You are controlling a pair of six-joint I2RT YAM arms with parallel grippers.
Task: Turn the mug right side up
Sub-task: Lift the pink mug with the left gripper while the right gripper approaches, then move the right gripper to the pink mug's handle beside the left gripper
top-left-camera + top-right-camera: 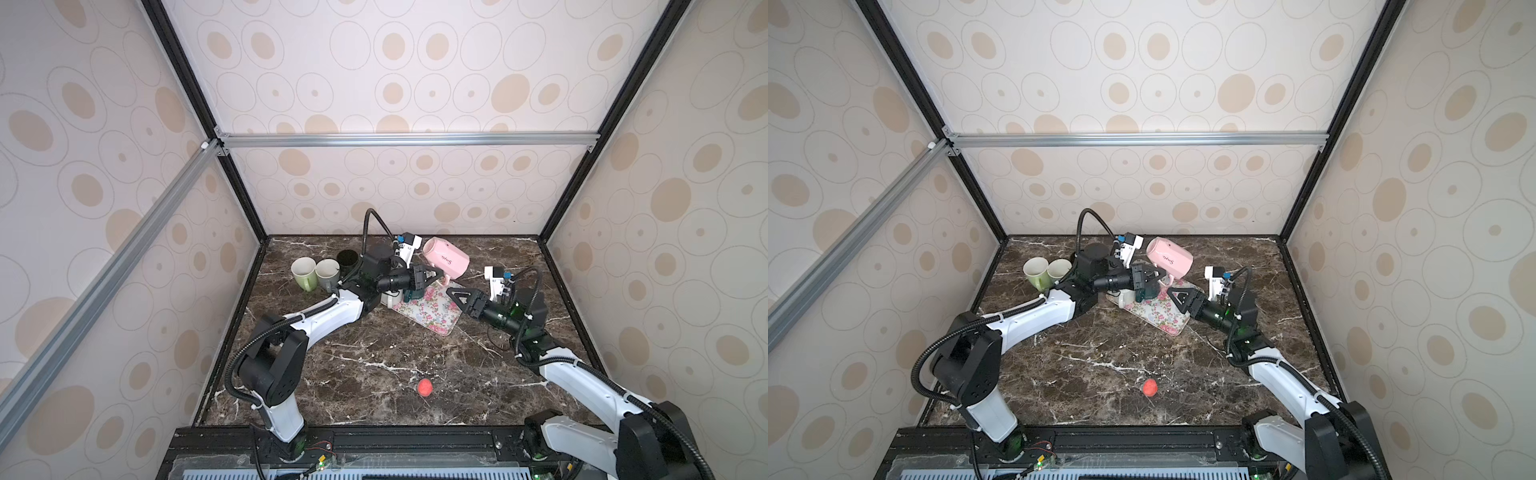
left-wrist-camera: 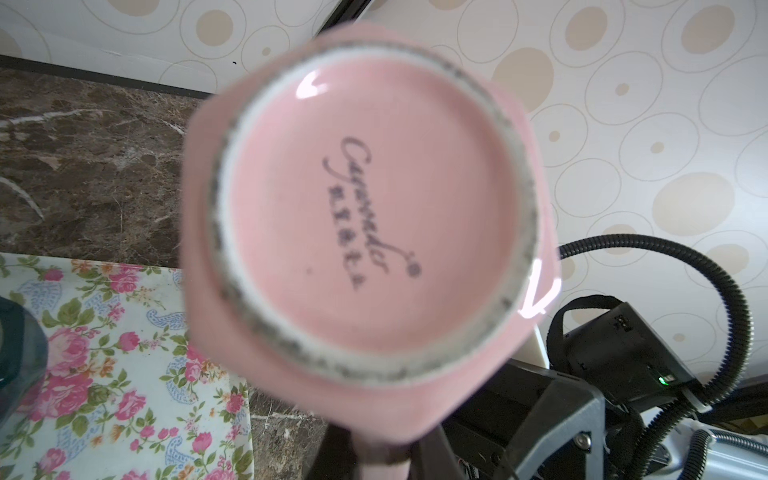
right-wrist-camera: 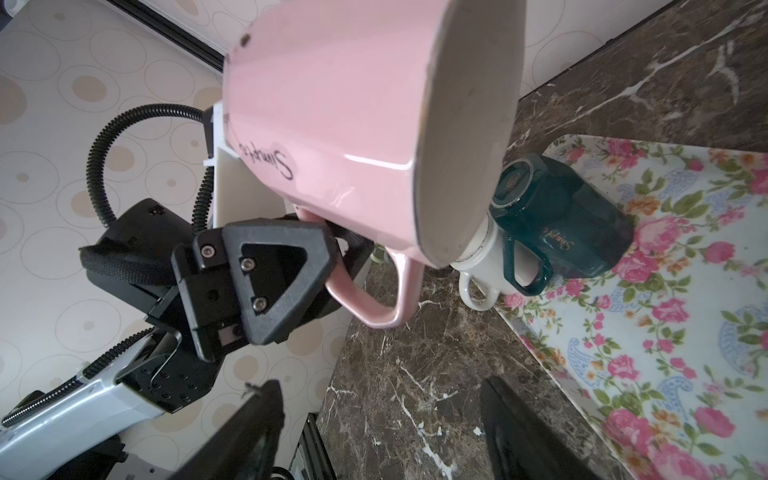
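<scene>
The pink mug (image 1: pixel 446 255) (image 1: pixel 1170 254) hangs in the air on its side, above the far end of the floral tray (image 1: pixel 432 318) (image 1: pixel 1163 322). My left gripper (image 1: pixel 438 277) (image 1: pixel 1162 276) (image 3: pixel 332 239) is shut on the mug's handle (image 3: pixel 374 307). In the left wrist view the mug's base (image 2: pixel 374 208) fills the picture, and the left gripper (image 2: pixel 384 453) clamps the handle below it. In the right wrist view the mug's side (image 3: pixel 332 124) and grey inside show. My right gripper (image 1: pixel 452 291) (image 1: pixel 1174 293) (image 3: pixel 382 415) is open and empty, just in front of the mug.
A dark green mug (image 3: pixel 573 224) (image 1: pixel 411 296) stands upside down on the tray beside a cream mug (image 3: pixel 478 270). A green mug (image 1: pixel 304 272), a grey mug (image 1: pixel 328 272) and a black mug (image 1: pixel 347 257) stand at the back left. A red ball (image 1: pixel 425 387) lies near the front.
</scene>
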